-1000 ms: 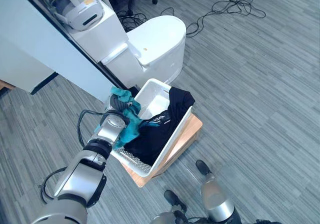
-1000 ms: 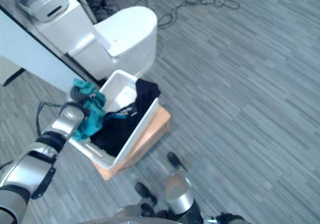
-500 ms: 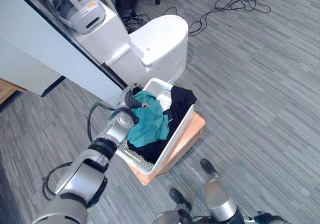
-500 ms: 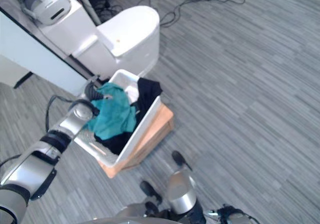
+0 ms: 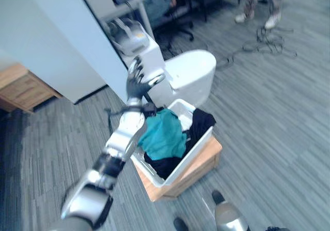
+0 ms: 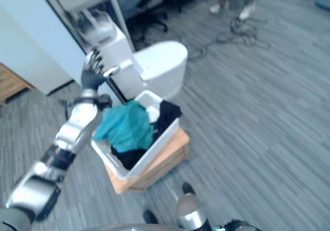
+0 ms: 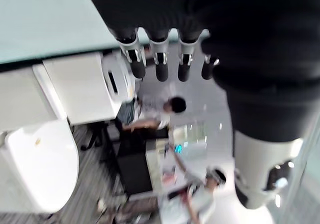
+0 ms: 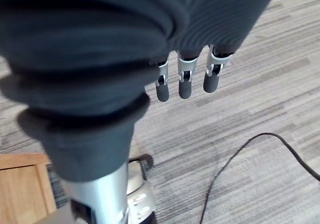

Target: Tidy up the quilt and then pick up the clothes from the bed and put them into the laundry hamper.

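Your left robot hand (image 5: 136, 79) is hanging empty above the laundry hamper (image 5: 198, 150), its fingers (image 7: 161, 59) straight and spread, gripping nothing. Your right robot hand (image 8: 186, 79) is dangling low over the floor (image 8: 240, 134), its fingers loose and empty too. Below the left robot hand, the teal garment (image 5: 163, 134) is lying bunched on top of the black garment (image 5: 199, 125) inside the white hamper, which is sitting on a low wooden stand (image 5: 192, 171). The black garment is draping over the far rim, and the teal one is piling high near the near edge. Judging from this, a careless sweep of your arm could be catching that loose cloth and dragging it out, or nudging the hamper off its stand.
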Tool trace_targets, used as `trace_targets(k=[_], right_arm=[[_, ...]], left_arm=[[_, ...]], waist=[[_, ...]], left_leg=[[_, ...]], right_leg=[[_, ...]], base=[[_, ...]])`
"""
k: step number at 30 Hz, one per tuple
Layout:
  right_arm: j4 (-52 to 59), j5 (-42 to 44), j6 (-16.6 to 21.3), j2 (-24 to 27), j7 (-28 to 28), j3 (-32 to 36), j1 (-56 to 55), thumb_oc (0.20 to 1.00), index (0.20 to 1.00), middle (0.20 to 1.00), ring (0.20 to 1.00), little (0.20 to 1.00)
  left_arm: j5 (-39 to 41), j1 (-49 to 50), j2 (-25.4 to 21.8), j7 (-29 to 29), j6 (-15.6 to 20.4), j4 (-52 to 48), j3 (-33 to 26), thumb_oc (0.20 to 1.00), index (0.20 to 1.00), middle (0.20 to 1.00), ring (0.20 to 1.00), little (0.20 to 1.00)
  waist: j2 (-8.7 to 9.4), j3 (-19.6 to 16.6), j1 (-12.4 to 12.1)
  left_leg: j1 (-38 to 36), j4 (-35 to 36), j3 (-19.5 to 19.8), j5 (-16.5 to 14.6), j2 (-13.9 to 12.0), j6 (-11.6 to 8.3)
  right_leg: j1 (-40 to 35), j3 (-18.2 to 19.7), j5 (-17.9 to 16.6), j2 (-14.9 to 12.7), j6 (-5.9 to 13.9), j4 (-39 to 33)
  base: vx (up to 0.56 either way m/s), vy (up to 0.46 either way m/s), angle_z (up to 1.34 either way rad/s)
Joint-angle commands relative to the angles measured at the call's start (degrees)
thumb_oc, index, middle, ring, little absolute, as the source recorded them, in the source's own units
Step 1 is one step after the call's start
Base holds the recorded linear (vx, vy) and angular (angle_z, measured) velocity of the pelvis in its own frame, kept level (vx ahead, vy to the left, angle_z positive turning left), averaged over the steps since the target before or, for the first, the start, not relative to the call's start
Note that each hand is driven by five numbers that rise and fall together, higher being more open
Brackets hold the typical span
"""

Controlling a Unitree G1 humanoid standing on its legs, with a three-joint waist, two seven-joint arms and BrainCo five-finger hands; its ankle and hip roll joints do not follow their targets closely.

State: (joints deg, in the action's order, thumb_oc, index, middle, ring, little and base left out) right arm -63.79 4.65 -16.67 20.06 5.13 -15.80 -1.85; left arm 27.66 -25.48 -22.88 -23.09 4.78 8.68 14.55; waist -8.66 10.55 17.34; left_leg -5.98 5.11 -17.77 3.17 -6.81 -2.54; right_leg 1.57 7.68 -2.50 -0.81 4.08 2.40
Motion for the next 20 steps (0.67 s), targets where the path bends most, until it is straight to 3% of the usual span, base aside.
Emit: trace_targets(k=[1,5,8,10,11,12,14,17,20], right_arm=[[-2.83,1.92,-1.06,-3.43,1.09,-0.17,-2.26,1.0,1.0,1.0,1.0,1.0],[-2.66,3.56,-1.08,-4.51,2.45,1.3,-1.81,1.0,1.0,1.0,1.0,1.0],[-3.48,4.46,-0.71,-4.56,2.78,2.21,-0.86,1.0,1.0,1.0,1.0,1.0],[-4.12,4.46,-0.28,-4.42,2.58,2.7,-0.28,1.0,1.0,1.0,1.0,1.0],[-5.31,4.31,0.44,-4.3,2.09,3.42,0.76,1.0,1.0,1.0,1.0,1.0],[-5.82,4.14,0.84,-4.47,1.98,3.41,1.16,1.0,1.0,1.0,1.0,1.0],[-7.28,3.81,1.68,-5.25,1.99,2.8,2.52,1.0,1.0,1.0,1.0,1.0],[-8.3,2.72,2.1,-6.35,2.91,1.29,4.1,1.0,1.0,1.0,1.0,1.0],[-8.5,0.76,2.04,-7.22,4.66,-0.06,4.29,1.0,1.0,1.0,1.0,1.0]], left_arm=[[2.44,10.27,-0.74,-1.92,-0.44,1.68,-6.61,1.0,1.0,1.0,1.0,1.0],[1.58,21.73,1.54,3.21,-1.2,9.55,-9.44,1.0,1.0,1.0,1.0,1.0],[-1.27,27.46,4.49,5.75,3.02,24.48,-8.13,1.0,1.0,1.0,1.0,1.0],[-3.03,29.33,5.94,5.47,3.48,30.27,-7.83,1.0,1.0,1.0,1.0,1.0],[-3.5,31.35,8.06,6.36,5.83,39.66,-8.18,1.0,1.0,1.0,1.0,1.0],[-5.85,31.58,8.65,5.92,5.85,43.3,-8.54,1.0,1.0,1.0,1.0,1.0],[-10.48,31.08,9.74,6.33,3.68,52.76,-8.13,1.0,1.0,1.0,1.0,1.0],[-11.24,30.54,11.55,7.18,-1.46,61.12,-7.32,1.0,1.0,1.0,1.0,1.0],[-10.54,29.69,12.57,8.65,-3.63,63.58,-8.16,1.0,1.0,1.0,1.0,1.0]], waist=[[6.06,-1.87,-5.56],[7.47,-2.22,-10.44],[8.28,-2.09,-13.28],[8.47,-2.05,-14.25],[8.74,-1.85,-15.41],[8.88,-2.11,-15.74],[9.31,-2.45,-16.33],[9.84,-2.75,-16.29],[10.32,-3.09,-15.6]], left_leg=[[-1.06,-0.18,5.22,-4.08,0.41,0.07],[-0.45,-0.11,8.87,-4.25,1.9,0.47],[0.22,-0.11,11.11,-4.38,3.16,0.62],[0.48,-0.11,11.96,-4.42,3.66,0.69],[0.52,-0.11,12.96,-4.34,4.32,0.76],[0.86,-0.11,13.18,-4.17,4.53,0.78],[1.06,-0.11,13.3,-3.98,4.85,0.94],[0.96,-0.11,12.38,-3.97,4.83,1.16],[0.47,-0.11,10.8,-4.35,4.61,1.33]], right_leg=[[-4.61,-5.14,1.35,-1.72,2.39,-5.09],[-5.83,-8.02,1.34,-1.93,2.37,-5.71],[-6.66,-10.03,0.93,-1.89,2.42,-6.77],[-6.88,-10.69,0.83,-1.82,2.44,-7.08],[-7.38,-11.34,0.59,-1.82,2.62,-7.33],[-7.21,-11.55,0.4,-1.88,2.73,-7.4],[-7.29,-11.92,0.19,-2.07,2.99,-7.4],[-7.45,-12.09,0.14,-2.27,3.22,-7.19],[-7.65,-11.89,0.01,-2.35,3.43,-7.3]], base=[[-0.08,0.035,0.51],[-0.11,0.045,0.58],[-0.11,0.074,0.56],[-0.07,0.071,0.5],[-0.07,0.08,0.33],[-0.06,0.081,0.36],[-0.04,0.061,0.32],[-0.03,0.055,0.16],[0.0,0.058,-0.03]])
